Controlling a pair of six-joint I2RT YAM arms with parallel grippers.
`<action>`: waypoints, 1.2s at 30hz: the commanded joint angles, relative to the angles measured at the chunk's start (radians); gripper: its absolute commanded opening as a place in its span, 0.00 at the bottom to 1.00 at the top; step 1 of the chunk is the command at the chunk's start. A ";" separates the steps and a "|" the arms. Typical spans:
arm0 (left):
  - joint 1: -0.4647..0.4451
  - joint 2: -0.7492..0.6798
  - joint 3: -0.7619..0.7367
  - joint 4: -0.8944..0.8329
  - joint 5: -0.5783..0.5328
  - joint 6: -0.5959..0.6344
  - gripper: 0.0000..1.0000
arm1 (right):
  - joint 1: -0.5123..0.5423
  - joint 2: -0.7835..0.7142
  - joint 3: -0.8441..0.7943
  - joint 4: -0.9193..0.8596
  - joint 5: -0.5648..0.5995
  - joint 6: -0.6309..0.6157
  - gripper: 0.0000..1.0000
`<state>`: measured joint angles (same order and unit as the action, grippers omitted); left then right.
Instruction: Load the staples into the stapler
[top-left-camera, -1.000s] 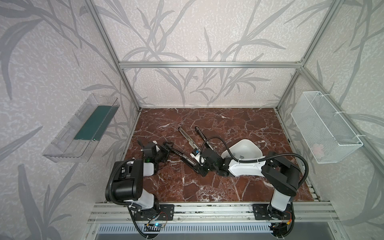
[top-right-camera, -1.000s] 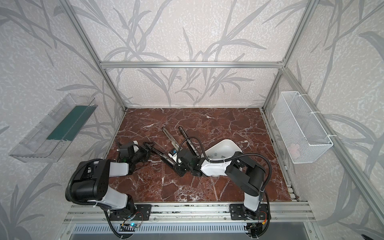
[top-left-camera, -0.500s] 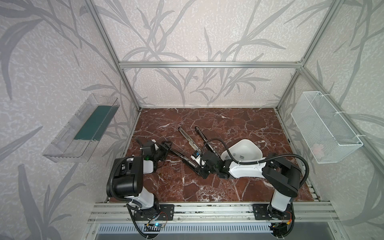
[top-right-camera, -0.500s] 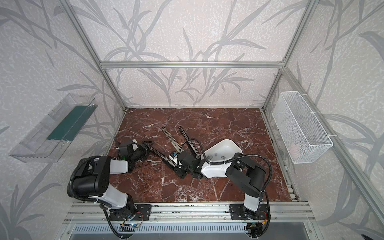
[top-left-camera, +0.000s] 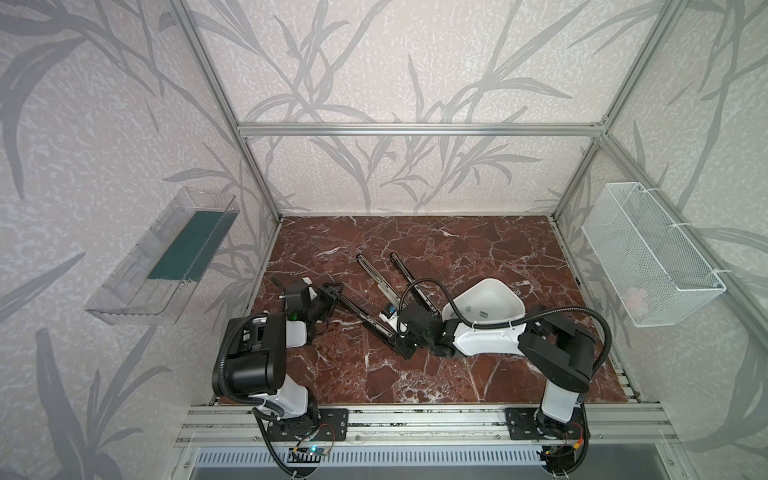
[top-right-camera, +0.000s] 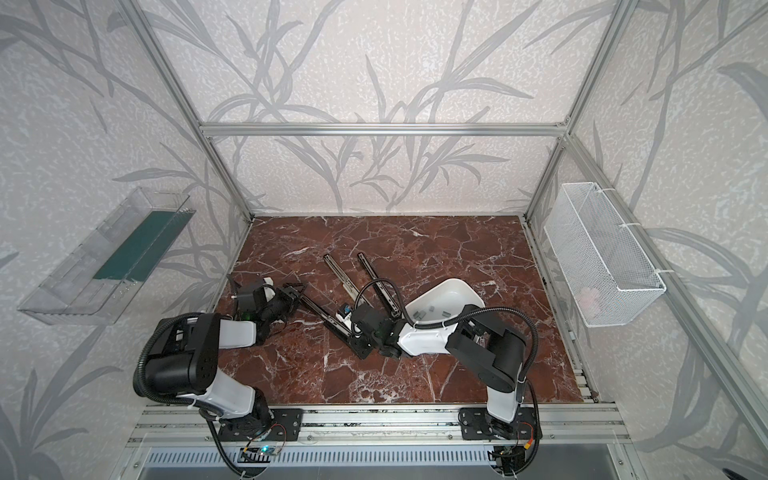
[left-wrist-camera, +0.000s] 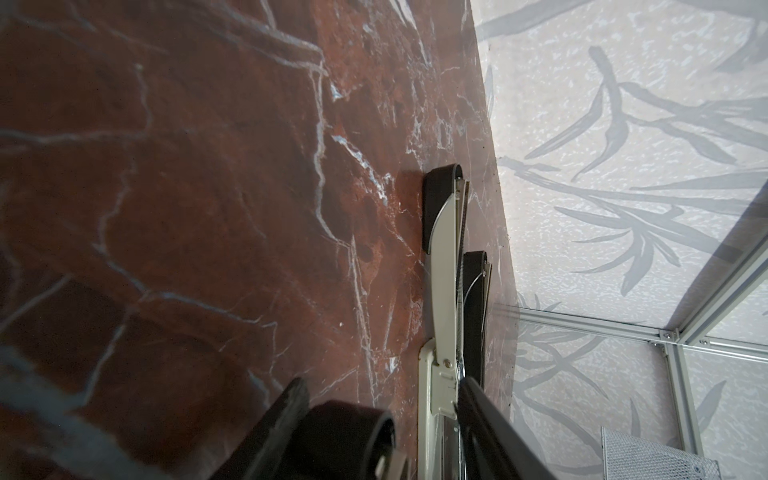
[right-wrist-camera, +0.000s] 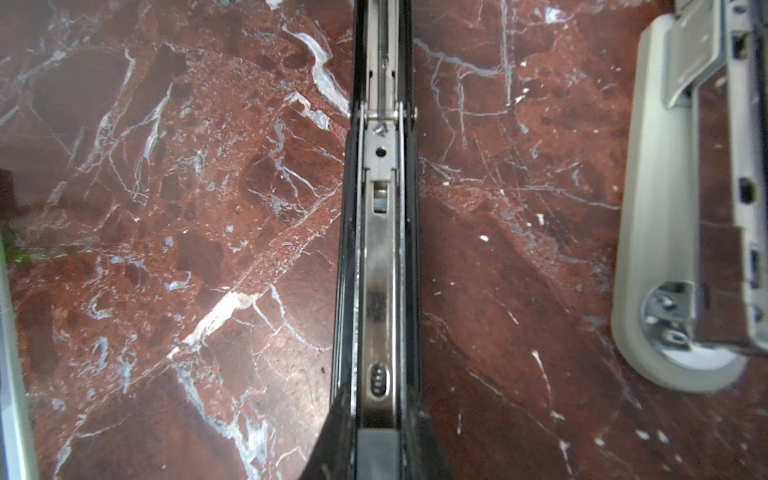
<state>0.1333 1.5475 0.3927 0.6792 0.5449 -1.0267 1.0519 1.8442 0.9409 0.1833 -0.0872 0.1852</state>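
The right gripper (top-left-camera: 404, 344) is clamping shut on the front end of the black stapler (top-left-camera: 361, 316), which is lying opened out flat on the marble table (top-left-camera: 457, 249). The left gripper (top-left-camera: 329, 292) is sitting at its other end (whether it is gripping, I cannot tell). The staples (top-left-camera: 482, 311) are lying in the white bowl (top-left-camera: 492, 293) behind the right arm, near a grey stapler (top-left-camera: 376, 276).

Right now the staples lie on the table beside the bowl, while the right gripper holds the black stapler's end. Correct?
No. The staples lie inside the bowl, not beside it, as both top views show. The right gripper does hold the black stapler by its end.
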 joint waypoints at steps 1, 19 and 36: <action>-0.002 -0.068 0.031 -0.041 -0.013 0.048 0.55 | 0.008 0.005 0.038 0.028 -0.015 0.005 0.00; -0.116 -0.169 0.046 -0.152 -0.097 0.187 0.39 | 0.014 -0.002 0.050 0.023 -0.025 -0.006 0.00; -0.442 -0.469 0.018 -0.395 -0.464 0.587 0.32 | 0.017 0.029 0.087 -0.025 -0.007 0.003 0.01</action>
<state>-0.2375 1.1088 0.4347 0.3370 0.1516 -0.5072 1.0550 1.8595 0.9867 0.1062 -0.0879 0.1986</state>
